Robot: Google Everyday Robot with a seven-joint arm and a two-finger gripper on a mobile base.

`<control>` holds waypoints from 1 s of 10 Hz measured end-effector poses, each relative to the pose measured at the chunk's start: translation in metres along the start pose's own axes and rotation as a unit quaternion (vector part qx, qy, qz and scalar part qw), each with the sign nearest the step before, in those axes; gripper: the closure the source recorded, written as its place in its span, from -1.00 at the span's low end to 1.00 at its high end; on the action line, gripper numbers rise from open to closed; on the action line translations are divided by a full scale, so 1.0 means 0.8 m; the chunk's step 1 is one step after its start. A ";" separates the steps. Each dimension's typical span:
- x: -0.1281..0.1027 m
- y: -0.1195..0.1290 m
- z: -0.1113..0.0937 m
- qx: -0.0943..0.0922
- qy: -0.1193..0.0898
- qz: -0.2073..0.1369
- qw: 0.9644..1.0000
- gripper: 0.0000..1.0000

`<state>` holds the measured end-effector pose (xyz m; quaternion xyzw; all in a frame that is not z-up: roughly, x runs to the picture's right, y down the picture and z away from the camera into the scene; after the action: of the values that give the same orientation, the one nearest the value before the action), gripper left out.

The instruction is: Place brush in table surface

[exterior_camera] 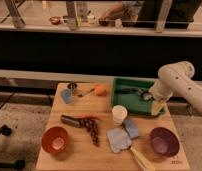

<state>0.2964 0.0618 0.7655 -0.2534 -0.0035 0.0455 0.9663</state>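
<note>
The brush [128,91] lies in the green tray [125,102] at the back right of the table surface [103,107], its black handle pointing left and its small rounded head at the right. My white arm reaches in from the right. Its gripper [148,95] hangs over the tray, open, with the arm's wrist hiding most of it. I cannot tell whether it touches the brush.
On the table stand a blue cup [67,96], an orange [99,90], a white cup [119,114], a dark grey cylinder [70,120], a red-orange bowl [56,140], a purple bowl [164,141], blue sponges [119,138] and a cream-handled tool [142,159].
</note>
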 end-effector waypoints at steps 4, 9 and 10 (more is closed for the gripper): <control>-0.004 -0.026 0.009 -0.001 -0.007 -0.003 1.000 -0.60; -0.006 -0.054 0.031 -0.006 -0.017 -0.005 1.000 -0.60; -0.003 -0.060 0.036 -0.009 -0.018 -0.005 1.000 -0.60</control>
<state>0.2973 0.0341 0.8144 -0.2612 -0.0229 0.0457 0.9639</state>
